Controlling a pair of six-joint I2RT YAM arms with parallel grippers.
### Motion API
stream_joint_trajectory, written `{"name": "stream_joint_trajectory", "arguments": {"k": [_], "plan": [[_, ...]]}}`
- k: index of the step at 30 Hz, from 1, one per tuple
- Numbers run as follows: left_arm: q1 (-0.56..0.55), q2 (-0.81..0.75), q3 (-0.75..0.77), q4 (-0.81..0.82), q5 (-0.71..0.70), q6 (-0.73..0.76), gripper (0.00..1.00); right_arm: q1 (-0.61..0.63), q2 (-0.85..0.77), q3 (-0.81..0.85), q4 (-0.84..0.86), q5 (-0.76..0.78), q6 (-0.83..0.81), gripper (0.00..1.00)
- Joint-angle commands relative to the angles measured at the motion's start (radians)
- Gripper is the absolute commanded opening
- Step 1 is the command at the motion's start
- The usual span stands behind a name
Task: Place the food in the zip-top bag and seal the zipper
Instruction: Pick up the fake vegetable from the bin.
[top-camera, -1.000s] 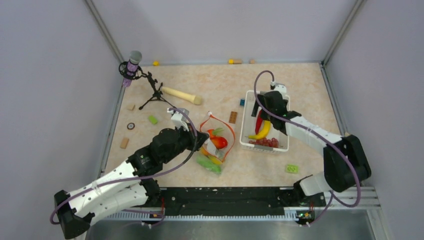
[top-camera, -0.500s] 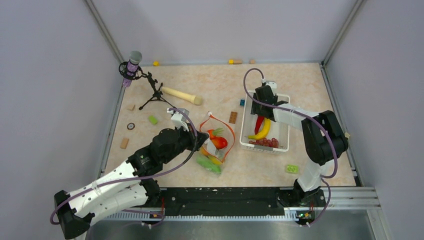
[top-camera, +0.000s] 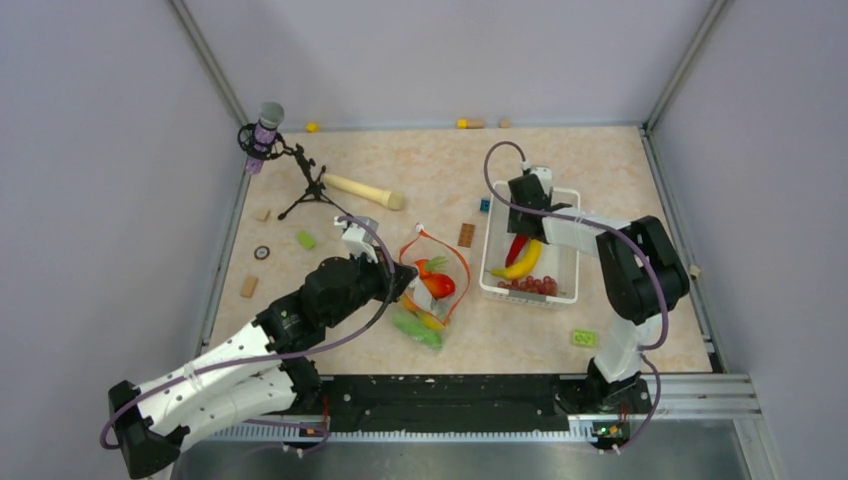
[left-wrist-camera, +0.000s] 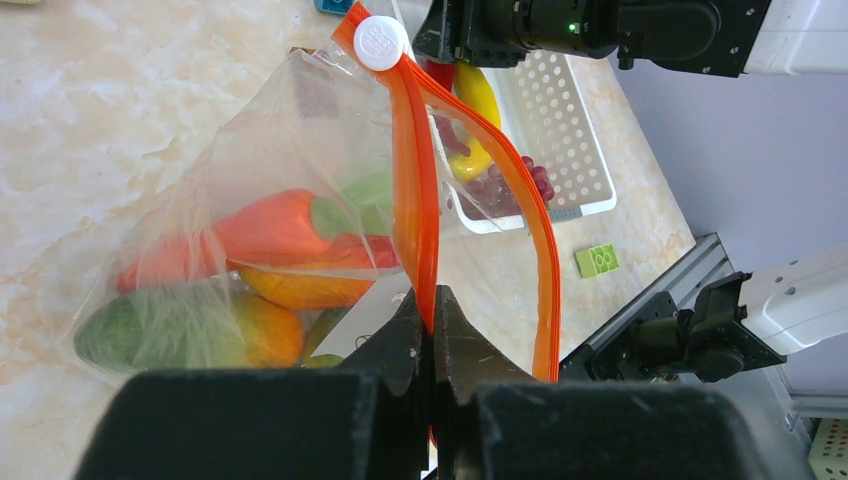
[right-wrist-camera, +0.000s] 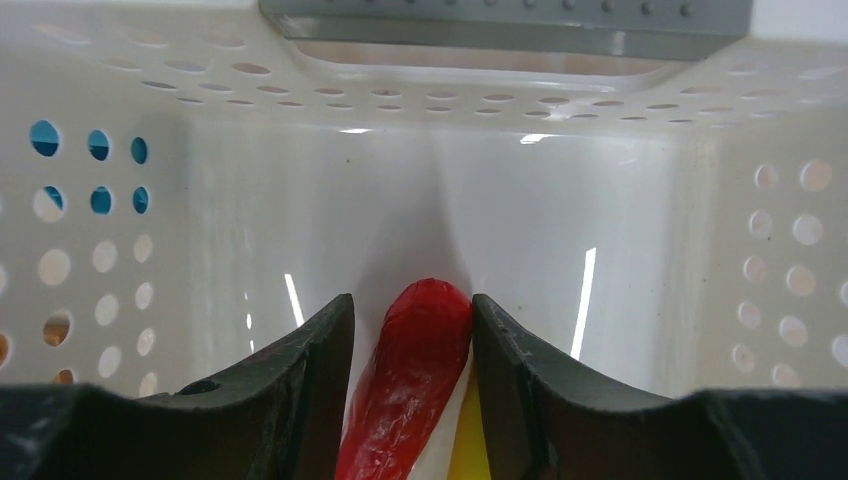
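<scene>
The zip-top bag (top-camera: 432, 292) lies mid-table with its mouth open, holding orange-red (left-wrist-camera: 265, 225) and green-orange (left-wrist-camera: 180, 330) food. My left gripper (top-camera: 408, 283) is shut on one side of the orange zipper (left-wrist-camera: 415, 200), seen in the left wrist view (left-wrist-camera: 433, 310); its white slider (left-wrist-camera: 380, 42) sits at the far end. My right gripper (top-camera: 520, 225) is down in the white basket (top-camera: 576, 270). In the right wrist view (right-wrist-camera: 412, 320) it is open, its fingers straddling the red pepper (right-wrist-camera: 410, 380). A banana (top-camera: 522, 263) and red grapes (top-camera: 530, 285) lie beside the pepper.
A microphone on a tripod (top-camera: 265, 130) and a wooden stick (top-camera: 362, 190) stand at the back left. Small blocks lie about: green (top-camera: 305, 239), brown (top-camera: 465, 234), blue (top-camera: 485, 204), green (top-camera: 584, 338), tan (top-camera: 248, 286). Basket walls (right-wrist-camera: 300, 200) close in round my right fingers.
My right arm has folded its elbow back and its gripper has shifted slightly left and lower inside the basket, over the red pepper. The left arm and bag have not moved.
</scene>
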Motion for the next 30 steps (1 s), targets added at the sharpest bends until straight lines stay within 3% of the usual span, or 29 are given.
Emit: {"name": "stream_joint_trajectory", "arguments": {"k": [1,12,20,30], "plan": [[0.003,-0.002,0.019,0.031,-0.003,0.011,0.0,-0.007,0.026,0.04,0.011,0.022,-0.017,0.45],[0.003,0.001,0.016,0.037,0.009,0.009,0.0,-0.007,-0.032,0.006,0.038,0.028,-0.012,0.1],[0.003,-0.01,0.012,0.044,0.018,0.005,0.0,-0.007,-0.249,-0.118,0.203,0.042,-0.002,0.02],[0.003,-0.013,0.009,0.051,0.04,0.0,0.0,-0.005,-0.673,-0.349,0.419,0.008,0.013,0.0]]}}
